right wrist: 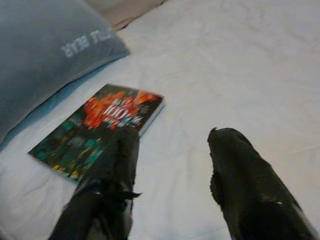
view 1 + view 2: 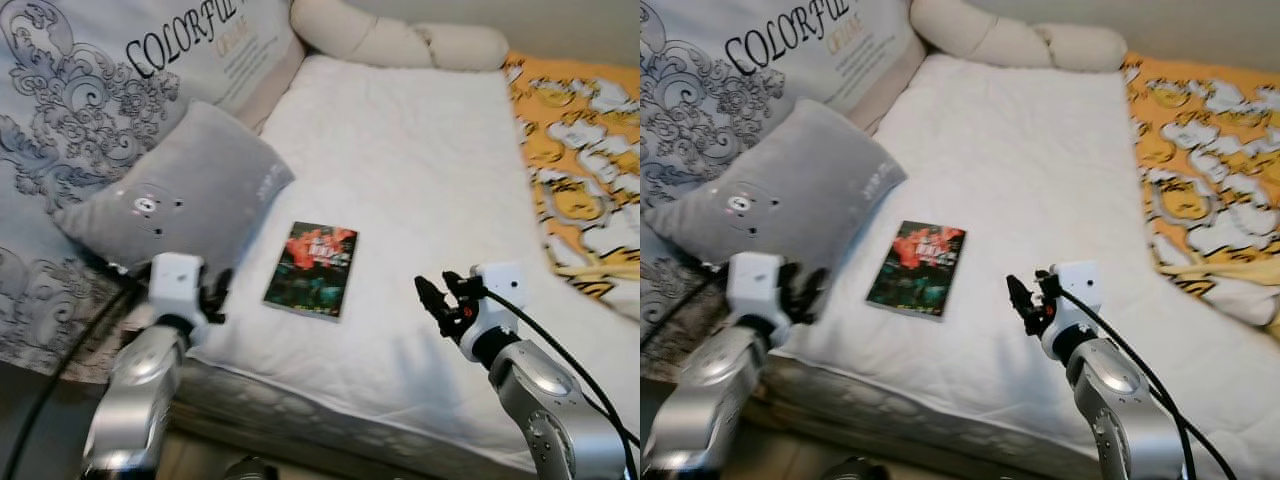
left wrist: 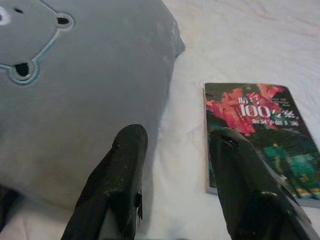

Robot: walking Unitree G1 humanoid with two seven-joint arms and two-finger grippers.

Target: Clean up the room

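Left eye view looks down on a book (image 2: 312,270) with a dark cover splashed red and green, lying flat and closed on a white quilted bed cover (image 2: 420,200). It sits near the front edge of the bed, between the two robot arms and touched by neither. Just to its left, a grey cushion (image 2: 185,190) with a small stitched bear face leans on the cover, its corner close to the book but apart from it.

Left gripper (image 3: 175,150) hovers over the front edge of the bed by the cushion; its two black fingers are spread apart, holding nothing. Right gripper (image 1: 172,145) hovers to the right of the book, fingers likewise parted and empty.

Behind the cushion lies grey bedding with ornate swirls and the printed word "COLORFUL" (image 2: 110,70). A cream bolster (image 2: 400,35) runs along the head of the bed. An orange and white patterned blanket (image 2: 580,150) covers the right side.
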